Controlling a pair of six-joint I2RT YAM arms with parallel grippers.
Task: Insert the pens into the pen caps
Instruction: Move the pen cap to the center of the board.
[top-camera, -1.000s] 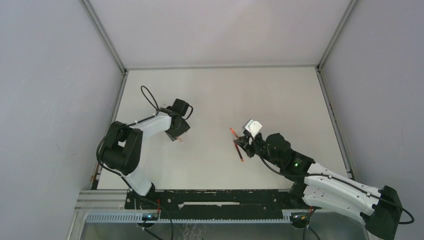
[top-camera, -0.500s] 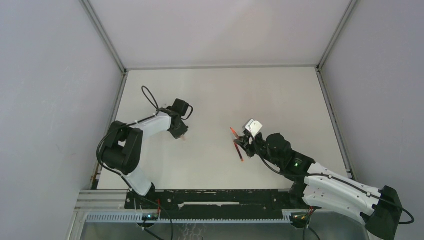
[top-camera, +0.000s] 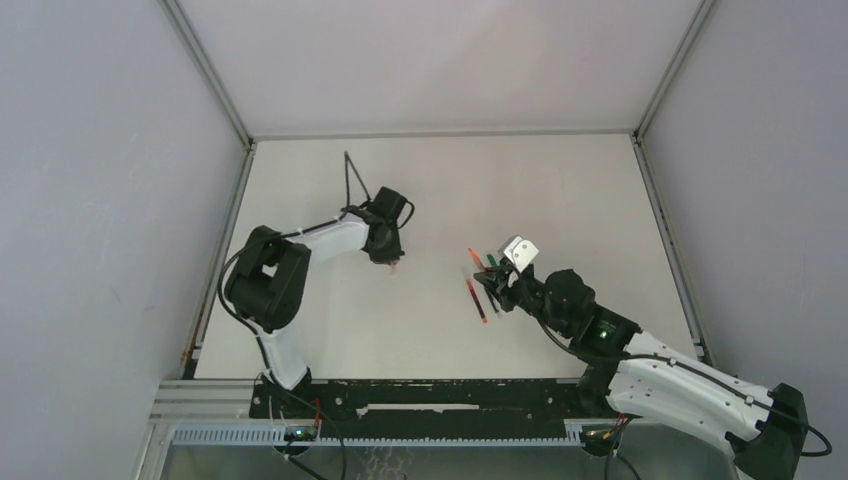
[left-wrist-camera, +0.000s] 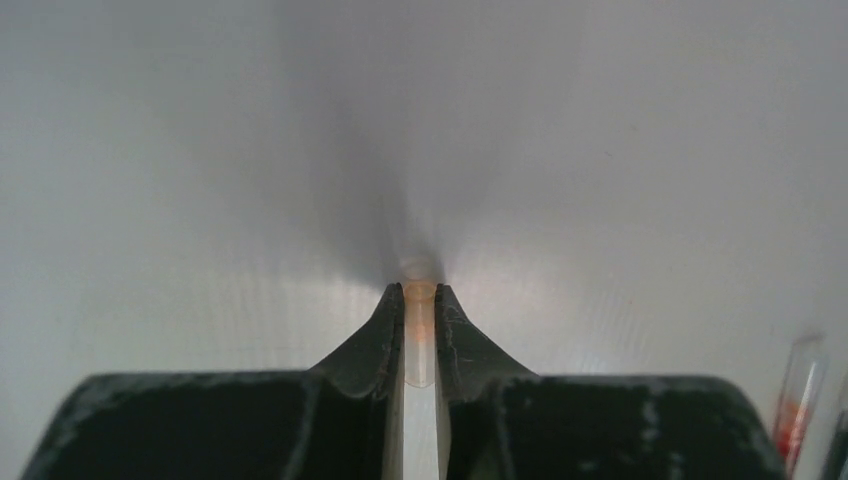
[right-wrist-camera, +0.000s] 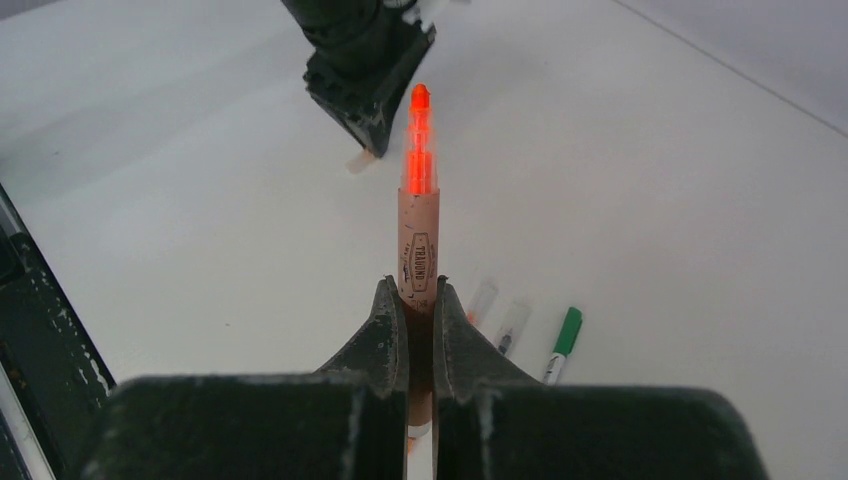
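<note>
Though apart, both pincers grip.
The left pincer (left-wrist-camera: 420, 298) clamps a pale cap (left-wrist-camera: 420, 335), the right pincer (right-wrist-camera: 418, 300) a red-tipped pen (right-wrist-camera: 418, 215).

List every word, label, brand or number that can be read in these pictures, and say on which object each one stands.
Printed label, dark letters in a frame, on the pale tan barrel of the red-tipped pen held by the right gripper: too small and blurred to read.
The small clear pen cap in the left gripper: no print visible.
The green-capped pen lying on the white table: no print readable.
No other text anywhere.
</note>
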